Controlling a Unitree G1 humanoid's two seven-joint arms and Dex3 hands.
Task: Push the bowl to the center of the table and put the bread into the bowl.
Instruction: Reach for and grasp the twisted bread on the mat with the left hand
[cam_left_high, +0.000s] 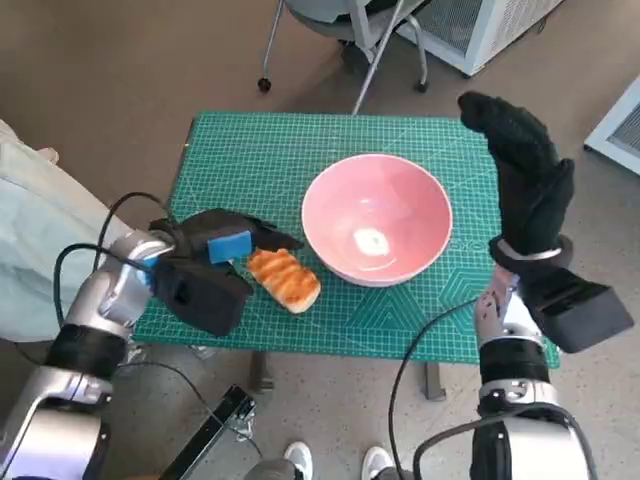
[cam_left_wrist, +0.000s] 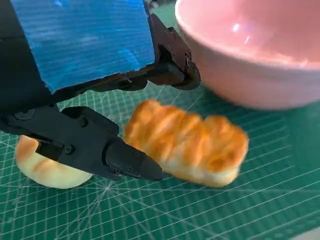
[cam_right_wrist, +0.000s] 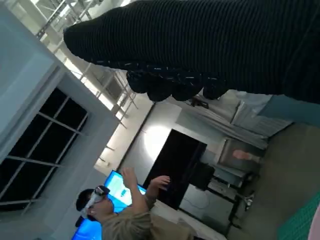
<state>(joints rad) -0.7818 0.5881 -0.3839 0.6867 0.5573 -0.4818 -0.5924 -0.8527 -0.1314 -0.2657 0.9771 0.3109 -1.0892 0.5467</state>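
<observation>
The pink bowl (cam_left_high: 377, 218) stands on the green mat (cam_left_high: 260, 150), slightly right of the middle. A golden-brown bread (cam_left_high: 285, 279) lies flat on the mat just to its front left. My left hand (cam_left_high: 215, 245) reaches in from the left and straddles the bread. In the left wrist view its thumb (cam_left_wrist: 120, 160) crosses the near side of the bread (cam_left_wrist: 187, 142), another finger (cam_left_wrist: 175, 70) hovers on the far side with mat showing between, and the bowl (cam_left_wrist: 250, 60) sits close behind. My gloved right hand (cam_left_high: 522, 170) is raised beside the bowl's right rim, fingers extended, holding nothing.
Chair legs with casters (cam_left_high: 264, 84) and a white unit (cam_left_high: 480, 30) stand beyond the table's far edge. Pale cloth (cam_left_high: 40, 230) lies to the left, and shoes (cam_left_high: 300, 458) show by the front edge. A person wearing a headset (cam_right_wrist: 100, 205) shows in the right wrist view.
</observation>
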